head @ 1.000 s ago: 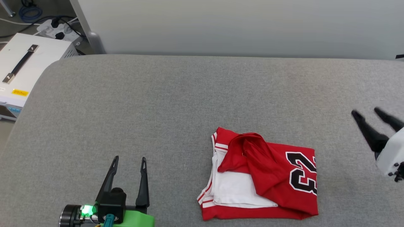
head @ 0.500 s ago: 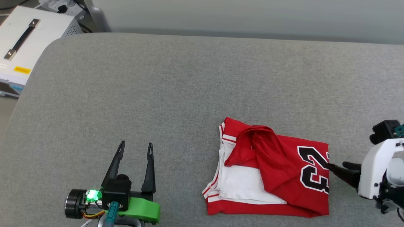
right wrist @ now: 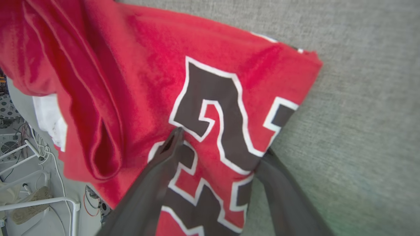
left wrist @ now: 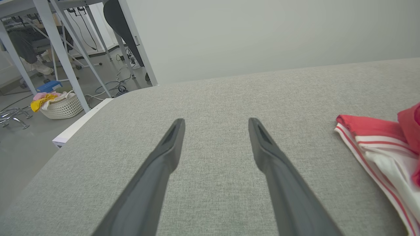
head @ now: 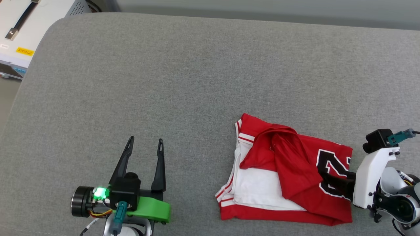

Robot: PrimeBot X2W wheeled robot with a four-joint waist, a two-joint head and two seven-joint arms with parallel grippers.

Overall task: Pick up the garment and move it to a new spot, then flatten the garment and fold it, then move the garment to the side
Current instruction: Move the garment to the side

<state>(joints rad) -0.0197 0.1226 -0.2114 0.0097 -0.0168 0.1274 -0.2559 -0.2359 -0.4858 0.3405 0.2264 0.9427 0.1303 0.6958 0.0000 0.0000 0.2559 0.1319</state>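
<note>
The right end effector (right wrist: 223, 141) is spread wide, one finger on the black number and the other at the edge of the garment (head: 288, 170). The garment lies roughly folded on the grey counter (head: 197, 82). The left end effector (head: 146, 142), also wide and empty, is well apart.

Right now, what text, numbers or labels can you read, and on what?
"23": black, outlined in white, on the jersey; the 3 is partly hidden by the right gripper.
Yellow label on the white box: too small to read.
</note>
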